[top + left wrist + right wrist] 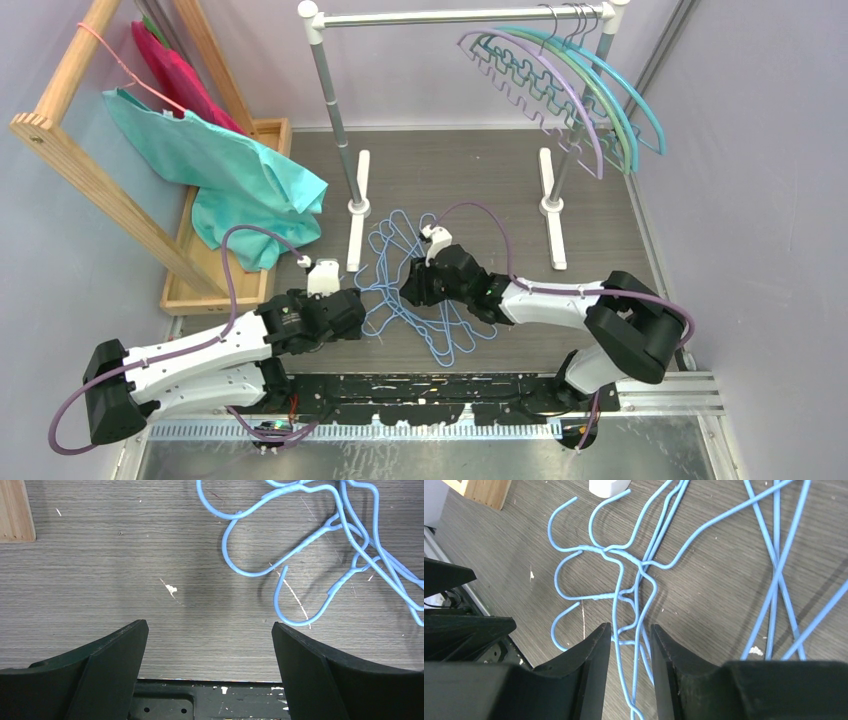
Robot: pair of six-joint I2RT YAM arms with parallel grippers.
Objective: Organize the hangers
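Right wrist view: right gripper (630, 629) jaws slightly apart, blue wire hangers (624, 555) run loose between them, tangled on the table (714, 600). Left gripper (210, 626) wide open just beside the pile. Arched hangers (575, 80) hang on the rail (450, 17).
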